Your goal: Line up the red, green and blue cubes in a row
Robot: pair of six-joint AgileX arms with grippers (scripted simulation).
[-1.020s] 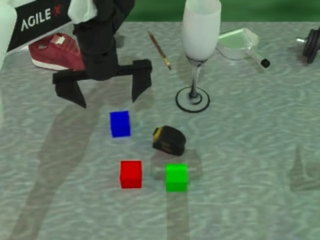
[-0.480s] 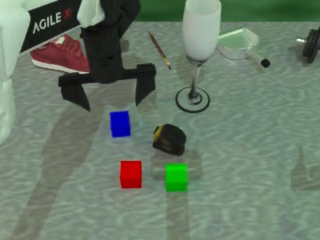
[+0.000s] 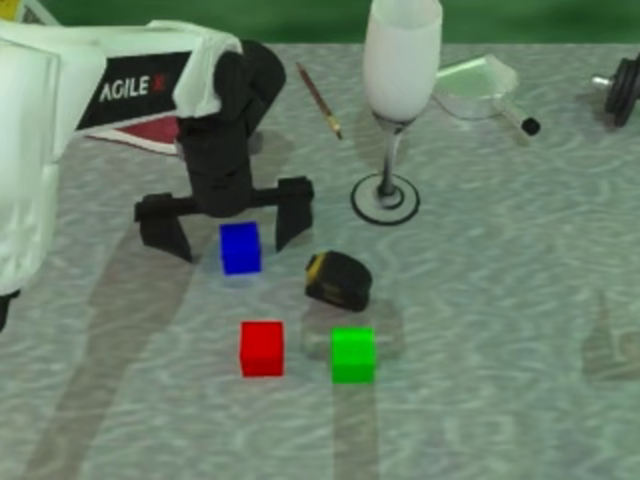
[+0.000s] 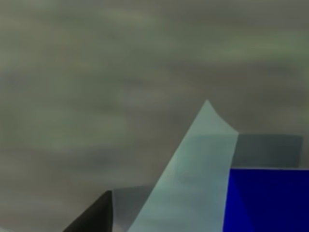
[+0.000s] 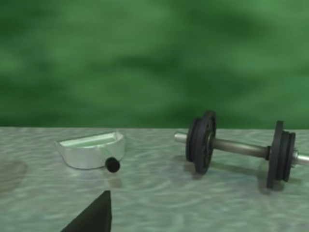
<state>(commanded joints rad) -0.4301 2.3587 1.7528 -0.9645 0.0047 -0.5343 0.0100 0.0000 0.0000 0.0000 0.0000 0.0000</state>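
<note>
Straddling the blue cube with the left pincer

Left pincer (image 3: 225, 222) is low over the counter (image 3: 500, 300), released wide, one finger on each side of the blue cube (image 3: 240, 247). Cube sits between the fingers (image 3: 294, 208), nearer the right one; contact cannot be told. Left wrist view shows a blue cube corner (image 4: 268, 200) very close, counter beneath, and a dark finger tip (image 4: 94, 217) at the frame edge.

Red cube (image 3: 262, 348) sits nearer the front edge than the blue, slightly right of it. Green cube (image 3: 353, 354) is beside the red on its right, with a gap; the two are level in a row. Blue is apart from both, not in the row.

Tape measure (image 3: 338, 278) lies between blue and green, just behind green. Wine glass (image 3: 398, 95) stands upright further back, pencil (image 3: 318, 98) to its left. Sneaker (image 3: 150, 132) is mostly hidden under the left arm. Scoop (image 3: 482, 85) and dumbbell (image 3: 625, 88) are at back right.

Right pincer is out of the top view; its wrist view shows only a dark finger tip (image 5: 94, 216), so its state cannot be told. That view looks at the scoop (image 5: 91, 151) and dumbbell (image 5: 241, 147).
</note>
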